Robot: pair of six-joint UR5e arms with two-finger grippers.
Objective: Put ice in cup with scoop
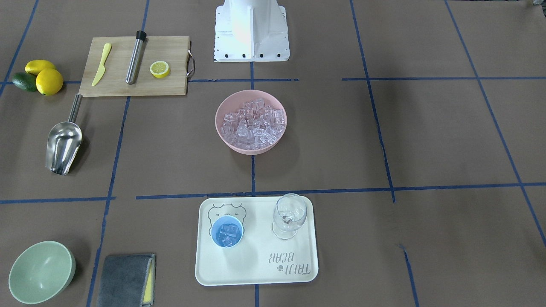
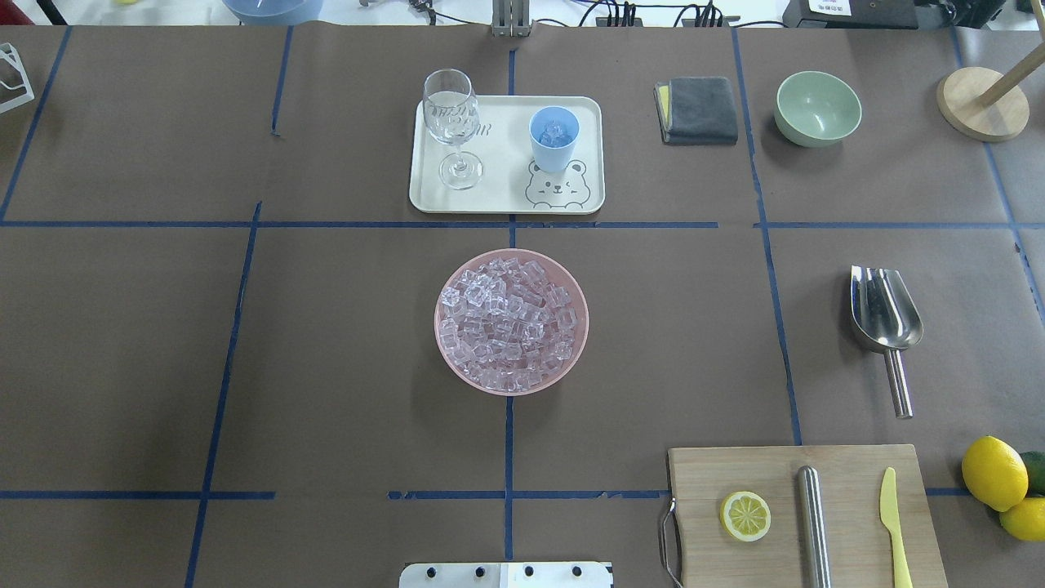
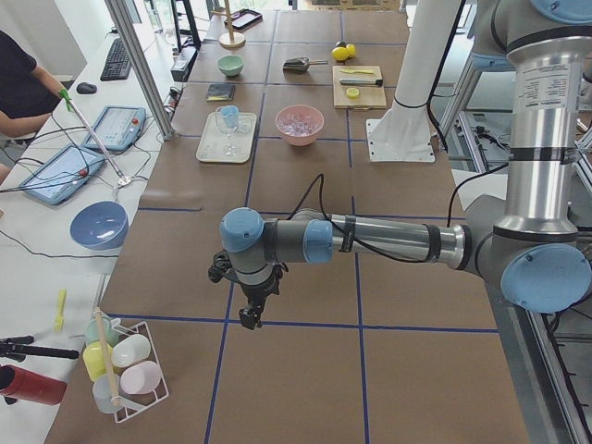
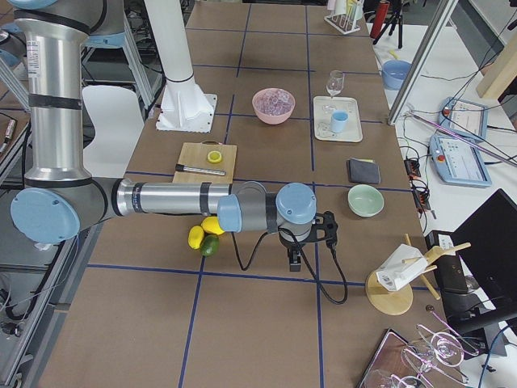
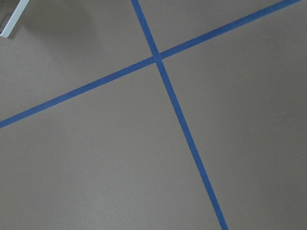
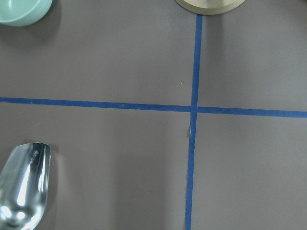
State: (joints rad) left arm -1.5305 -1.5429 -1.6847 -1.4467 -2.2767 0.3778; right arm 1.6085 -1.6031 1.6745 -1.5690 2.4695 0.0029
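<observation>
Brown paper covers the table [image 1: 426, 136], gridded in blue tape. Front and overhead views give you the layout and no arm at all.

- Pink bowl [image 1: 249, 150] at table centre, ice [image 1: 252, 121] heaped in it.
- Tray [image 1: 260, 247] on the operators' side of the bowl, apart from it.
- Cup [image 1: 227, 230] upright on the tray, over the bear drawing, with a few cubes inside. Only these two views let you look down into it.
- Glass [image 1: 289, 215] on the same tray, apart from the cup.
- Scoop [image 1: 64, 140] flat on the paper toward the robot's right, trough up, well apart from bowl and tray. Its handle end lies near a corner of the board [image 1: 170, 85].

The side views alone show you the arms.

- Left-end view: left gripper [image 3: 248, 321] hangs well above bare paper at the near end, fingers pointing down, far from every task thing.
- Right-end view: right gripper [image 4: 296, 264] hangs well above paper at the other end.
- From these angles you cannot tell whether either tool is spread or pressed together.

The wrist views add only what lies underneath.

- Right wrist: the scoop's open mouth at lower left, a green bowl [image 6: 24, 9] at upper left, a wooden base [image 6: 211, 5] at the top edge, and a tape cross between them.
- Left wrist: a tape cross and a white edge [image 5: 9, 24] in the top corner.
</observation>
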